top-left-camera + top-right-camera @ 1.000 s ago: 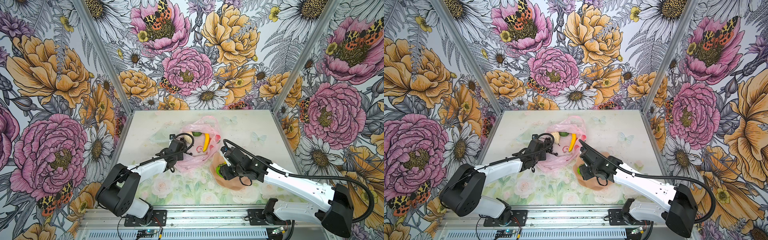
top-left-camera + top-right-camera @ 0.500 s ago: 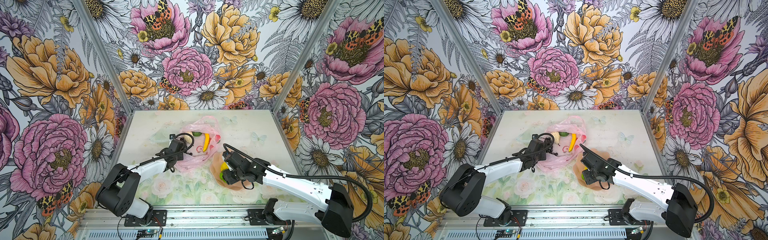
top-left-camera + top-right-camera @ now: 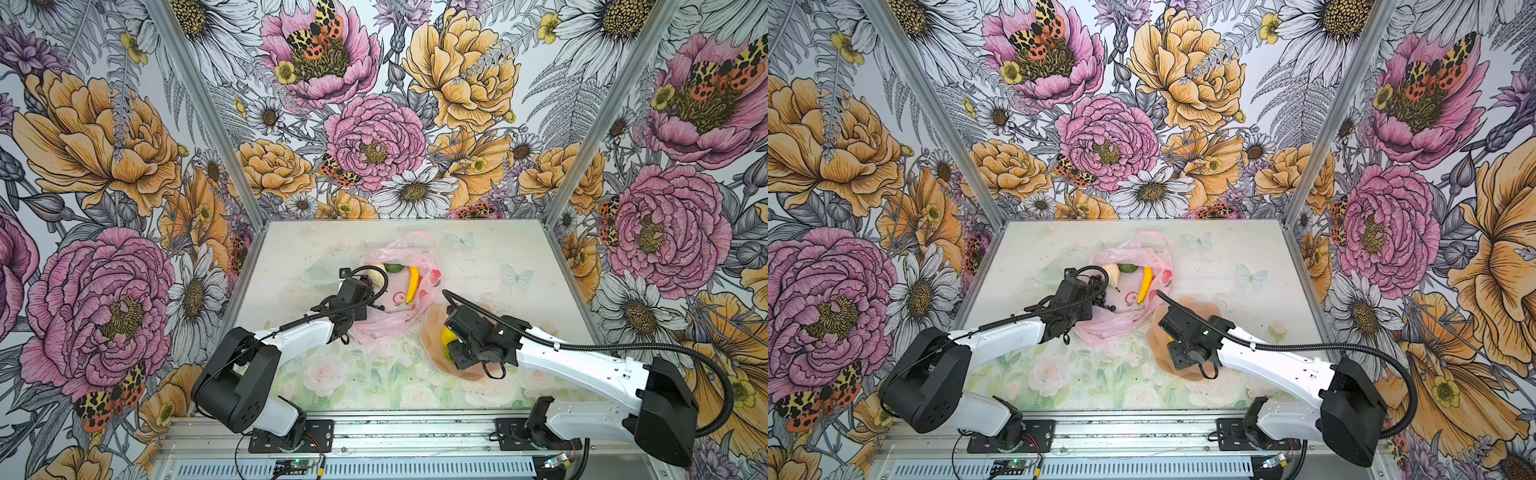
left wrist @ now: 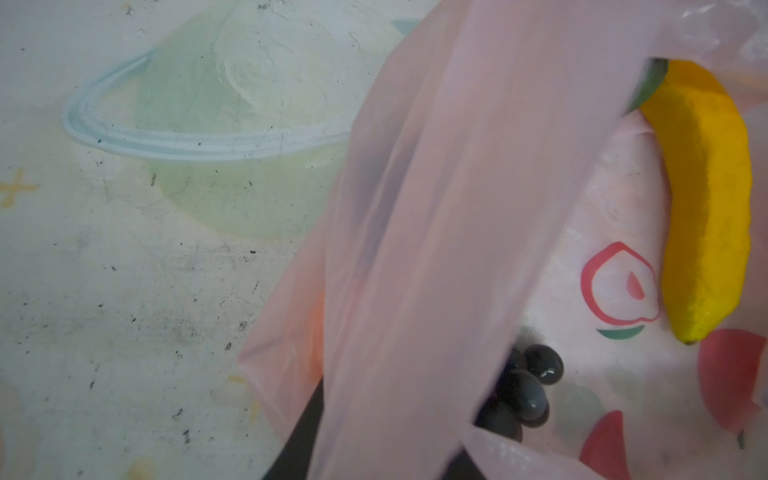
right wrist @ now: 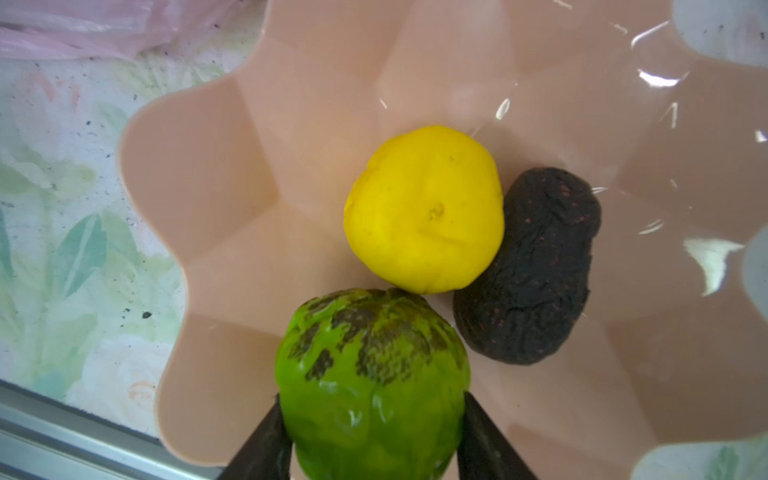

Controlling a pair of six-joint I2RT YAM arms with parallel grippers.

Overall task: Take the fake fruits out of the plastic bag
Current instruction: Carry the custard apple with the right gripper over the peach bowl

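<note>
The right gripper [image 5: 374, 428] is clasping the green fruit [image 5: 370, 365] over the dish [image 3: 432, 332] at the bag's [image 3: 386, 328] 4 o'clock, while the left gripper [image 3: 362, 301] is pinching the bag, where the banana [image 3: 412, 284] is lying stem toward 12, tip toward 6.

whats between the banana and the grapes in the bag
Left wrist view: only plastic bag film with a red printed mark lies between the banana and the grape bunch, no other fruit.
</note>
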